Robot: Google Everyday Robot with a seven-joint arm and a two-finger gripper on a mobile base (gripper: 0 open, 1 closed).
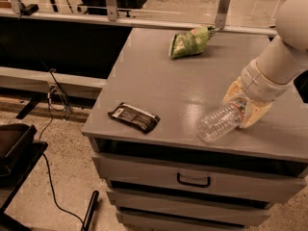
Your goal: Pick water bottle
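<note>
The water bottle (217,122), clear ribbed plastic, lies on its side near the front right of the grey tabletop (159,81), with its base pointing to the front left. Its neck end sits between the cream fingers (256,115) of my gripper (242,105), which comes in from the right on a white arm. The fingers close around the bottle's top, and the cap is hidden by them.
A black snack packet (134,117) lies near the front left edge. A green chip bag (190,41) lies at the back. Drawers with a handle (193,180) are below. A black tray (12,146) and cables are on the floor at left.
</note>
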